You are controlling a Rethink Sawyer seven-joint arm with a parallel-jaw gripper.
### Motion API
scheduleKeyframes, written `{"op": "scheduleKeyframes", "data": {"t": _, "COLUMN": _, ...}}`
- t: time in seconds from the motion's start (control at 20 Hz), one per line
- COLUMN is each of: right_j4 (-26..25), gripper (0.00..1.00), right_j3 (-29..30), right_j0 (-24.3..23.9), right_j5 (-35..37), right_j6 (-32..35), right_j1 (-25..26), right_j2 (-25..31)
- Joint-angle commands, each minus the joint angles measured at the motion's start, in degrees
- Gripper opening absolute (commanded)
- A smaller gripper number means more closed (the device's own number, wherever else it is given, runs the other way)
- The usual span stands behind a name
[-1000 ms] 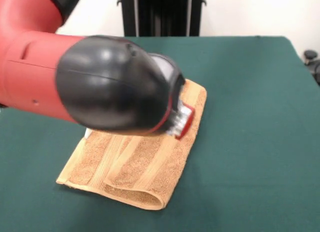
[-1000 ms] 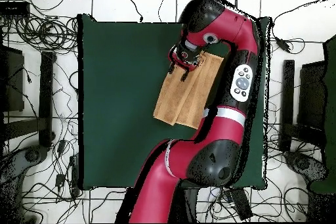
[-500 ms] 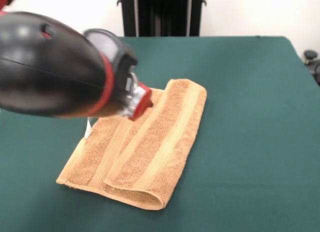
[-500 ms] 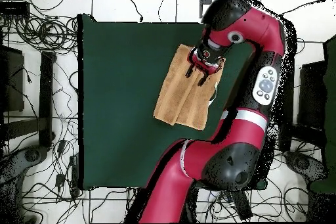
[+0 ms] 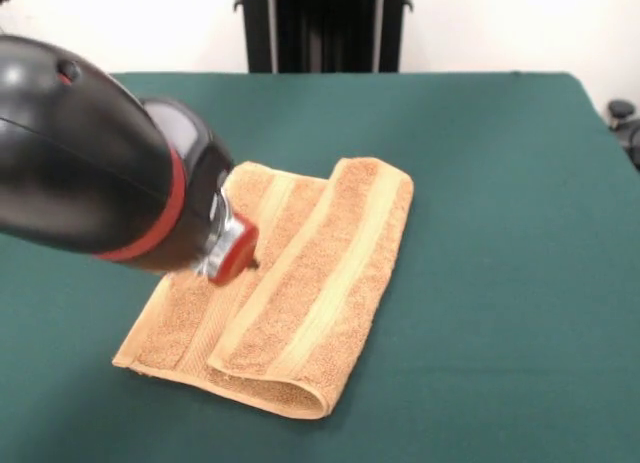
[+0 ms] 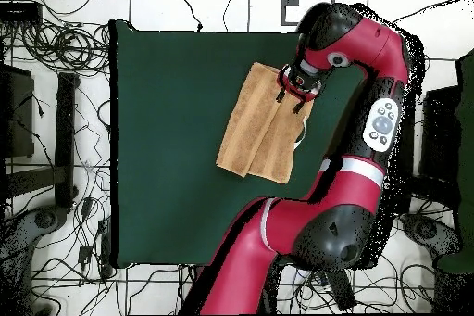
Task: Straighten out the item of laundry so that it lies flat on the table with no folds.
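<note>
Orange-tan terry, the towel [image 5: 290, 288] lies folded on the green table [image 5: 500, 233], one half doubled over the other with a rounded fold at its near corner in the front view and two smoother bands running along its length. My gripper [image 6: 298, 90] hangs over the towel's edge on the side nearest my arm [image 6: 370, 127], and in the front view my black and red wrist hides the fingers, but the overhead view shows that they are spread.
</note>
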Motion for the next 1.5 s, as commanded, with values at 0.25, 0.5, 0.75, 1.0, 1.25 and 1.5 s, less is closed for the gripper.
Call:
{"op": "scheduleKeyframes", "data": {"t": 0.25, "right_j4": -1.5, "gripper": 1.0, "right_j3": 0.9, "right_j0": 2.6, "right_j5": -13.9, "right_j6": -27.6, "right_j1": 6.9, "right_j2": 8.4}}
{"op": "scheduleKeyframes", "data": {"t": 0.5, "right_j4": 2.5, "gripper": 1.0, "right_j3": 1.2, "right_j0": 2.4, "right_j5": -16.3, "right_j6": -28.4, "right_j1": 9.1, "right_j2": 5.8}}
{"op": "scheduleKeyframes", "data": {"t": 0.75, "right_j4": 6.8, "gripper": 1.0, "right_j3": 1.7, "right_j0": 3.4, "right_j5": -16.6, "right_j6": -25.9, "right_j1": 10.3, "right_j2": 4.2}}
{"op": "scheduleKeyframes", "data": {"t": 1.0, "right_j4": 8.8, "gripper": 1.0, "right_j3": 2.2, "right_j0": 4.9, "right_j5": -15.2, "right_j6": -23.0, "right_j1": 10.0, "right_j2": 4.5}}
{"op": "scheduleKeyframes", "data": {"t": 1.25, "right_j4": 10.0, "gripper": 1.0, "right_j3": 2.3, "right_j0": 4.9, "right_j5": -14.0, "right_j6": -22.1, "right_j1": 9.8, "right_j2": 3.3}}
{"op": "scheduleKeyframes", "data": {"t": 1.5, "right_j4": 7.7, "gripper": 1.0, "right_j3": 3.6, "right_j0": 5.7, "right_j5": -12.5, "right_j6": -18.5, "right_j1": 8.2, "right_j2": 5.7}}
